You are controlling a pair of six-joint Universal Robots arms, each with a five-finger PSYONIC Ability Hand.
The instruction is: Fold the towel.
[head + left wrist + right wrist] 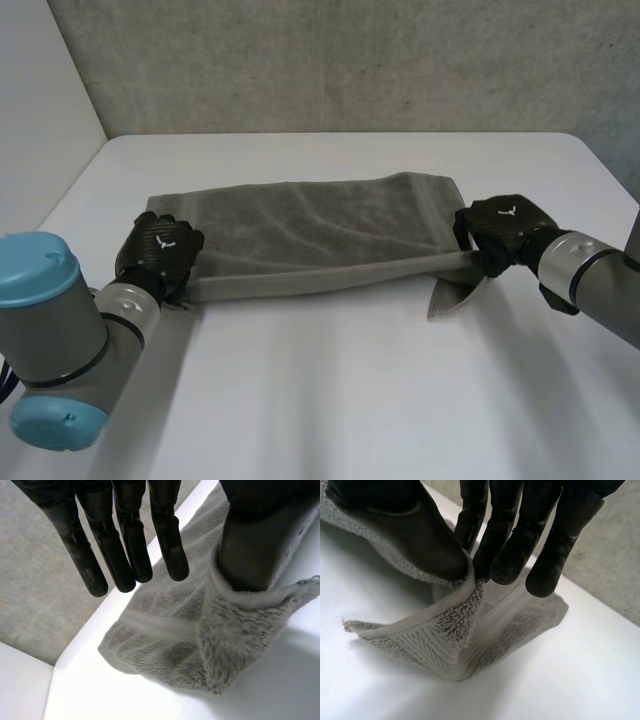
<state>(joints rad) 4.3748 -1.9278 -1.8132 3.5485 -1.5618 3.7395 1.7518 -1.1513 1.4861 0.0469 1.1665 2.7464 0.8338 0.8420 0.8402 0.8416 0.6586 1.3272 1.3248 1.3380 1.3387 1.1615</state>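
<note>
A grey towel (310,225) lies lengthwise across the white table (350,400), its near edge raised and stretched taut between both hands. My left hand (160,255) is at the towel's near left corner. In the left wrist view its fingers (125,555) are straight and spread clear of the towel (165,645), which hangs over the thumb (255,545). My right hand (505,230) holds the near right corner just above the table. There the thumb (420,535) presses the towel (445,645) against the curled fingers, and a loose flap droops below.
A grey concrete wall (330,60) rises behind the table's far edge, with a pale panel (40,110) at the left. Bare tabletop stretches in front of the towel toward me.
</note>
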